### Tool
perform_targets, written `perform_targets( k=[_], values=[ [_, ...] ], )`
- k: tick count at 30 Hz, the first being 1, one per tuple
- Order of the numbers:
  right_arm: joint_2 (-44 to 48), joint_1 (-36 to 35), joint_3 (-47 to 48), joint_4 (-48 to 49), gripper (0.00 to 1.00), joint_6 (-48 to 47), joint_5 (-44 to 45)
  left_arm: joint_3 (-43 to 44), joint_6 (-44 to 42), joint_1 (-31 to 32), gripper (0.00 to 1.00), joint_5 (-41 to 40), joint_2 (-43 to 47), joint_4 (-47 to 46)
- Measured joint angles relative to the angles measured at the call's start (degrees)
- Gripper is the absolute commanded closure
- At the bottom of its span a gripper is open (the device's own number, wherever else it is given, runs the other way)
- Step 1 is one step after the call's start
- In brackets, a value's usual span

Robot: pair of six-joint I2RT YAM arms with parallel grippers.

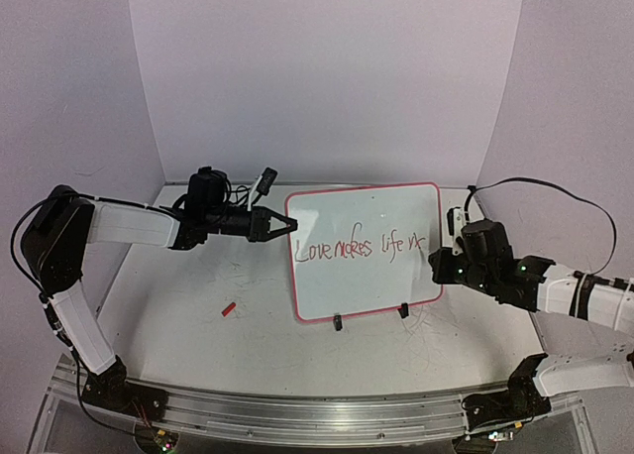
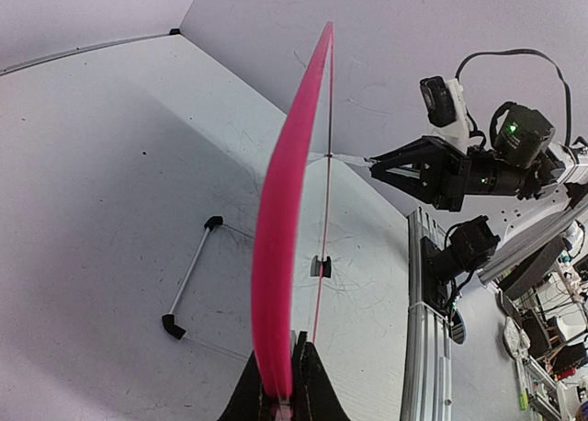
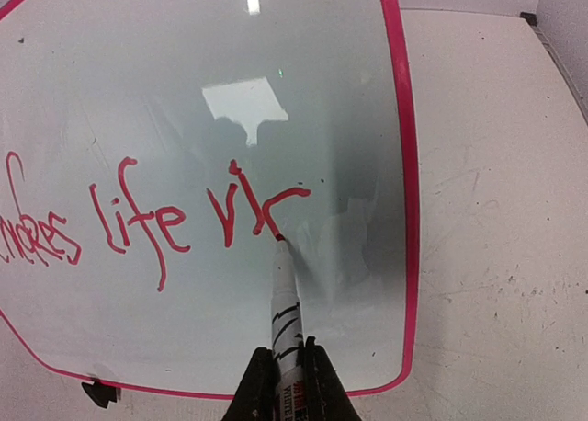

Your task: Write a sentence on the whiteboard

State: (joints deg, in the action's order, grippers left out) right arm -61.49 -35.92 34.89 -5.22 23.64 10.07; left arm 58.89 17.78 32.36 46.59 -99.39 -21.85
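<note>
Scuffed white tabletop point(image 1: 178, 315) spreads wide to the left of and in front of the whiteboard point(image 1: 367, 287), which stands mid-table on its feet. The left gripper point(image 2: 280, 389) pinches the board's left rim. The right gripper point(image 3: 284, 370) is clamped on a marker point(image 3: 283, 297), whose tip touches the sentence point(image 1: 352, 248) at its last stroke, near the right rim.

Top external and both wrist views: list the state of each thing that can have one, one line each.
Glossy white whiteboard with pink-red rim: standing on its black feet, left rim clamped.
Thin red handwritten sentence: unfinished, reads "Love makes life ri" plus one more stroke.
White-barrelled red marker: uncapped, tip on the board.
Left gripper: shut on the whiteboard rim.
Right gripper: shut on the marker.
Small red piece: lying on the table, apart from the board.
</note>
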Motion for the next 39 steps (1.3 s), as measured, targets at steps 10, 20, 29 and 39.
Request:
perform_targets(
  k=[10,20,29,39],
  values=[
    [1.6,0.0,0.0,1.3,1.0,-0.5,1.5,0.0,0.0,0.0,1.0,0.1,0.0,0.0],
    [1.9,2.1,1.0,3.8,1.0,-2.1,1.9,0.0,-0.1,0.0,1.0,0.2,0.0,0.2],
    [-0.7,2.9,2.7,4.3,1.0,-3.0,2.3,0.0,-0.3,0.0,1.0,0.2,0.0,0.3],
    [-0.9,2.9,2.7,3.5,1.0,-2.5,1.8,0.0,-0.3,0.0,1.0,0.2,0.0,0.3]
  ],
)
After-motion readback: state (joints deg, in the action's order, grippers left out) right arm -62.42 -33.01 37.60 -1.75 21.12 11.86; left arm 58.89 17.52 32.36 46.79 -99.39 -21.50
